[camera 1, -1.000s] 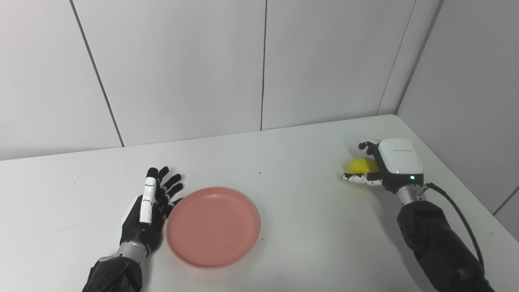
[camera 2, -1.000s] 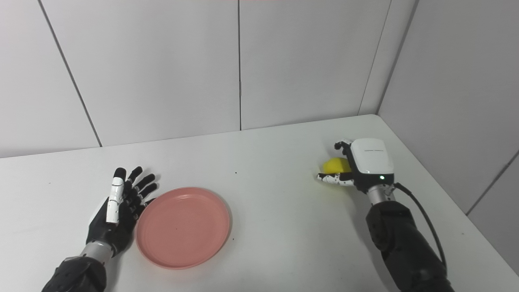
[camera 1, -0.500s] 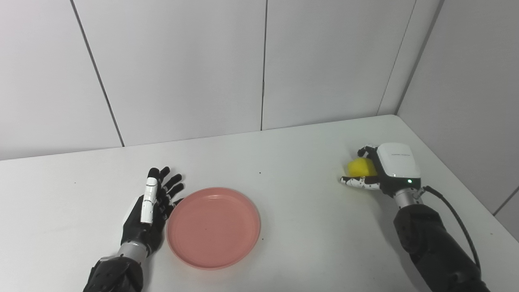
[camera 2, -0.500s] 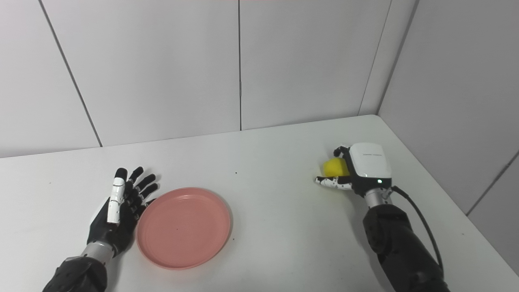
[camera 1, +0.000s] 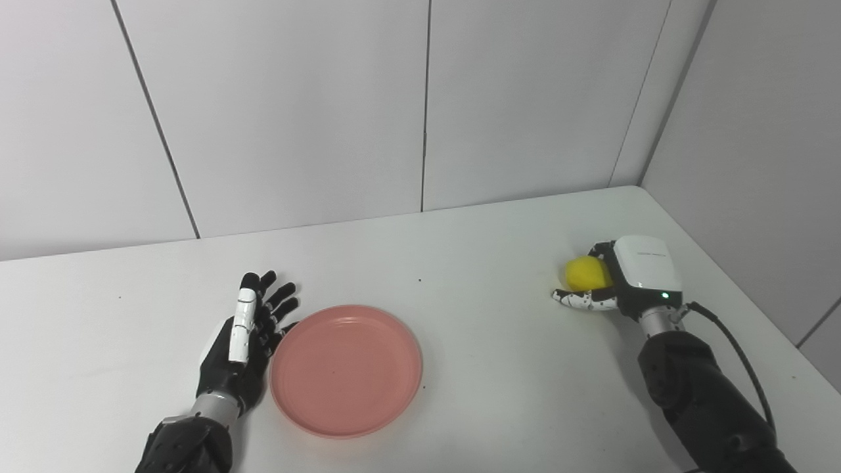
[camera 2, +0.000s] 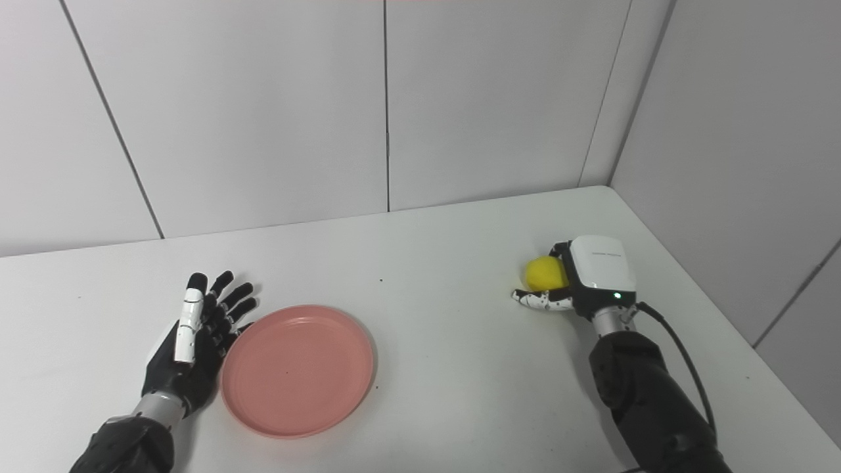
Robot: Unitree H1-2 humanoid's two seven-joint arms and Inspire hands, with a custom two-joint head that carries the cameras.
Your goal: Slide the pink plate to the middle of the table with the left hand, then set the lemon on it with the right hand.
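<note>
Right hand grips the lemon near the table's right edge; left hand, fingers spread and holding nothing, lies just beside the pink plate.

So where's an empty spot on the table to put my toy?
Bare table lies between the pink plate and the right hand holding the lemon, and behind the plate toward the wall. Crowded: the left hand beside the plate.

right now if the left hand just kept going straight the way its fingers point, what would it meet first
Nothing, by the look of it: the left hand points away up the bare table toward the back wall. The pink plate lies beside it, off that line.
</note>
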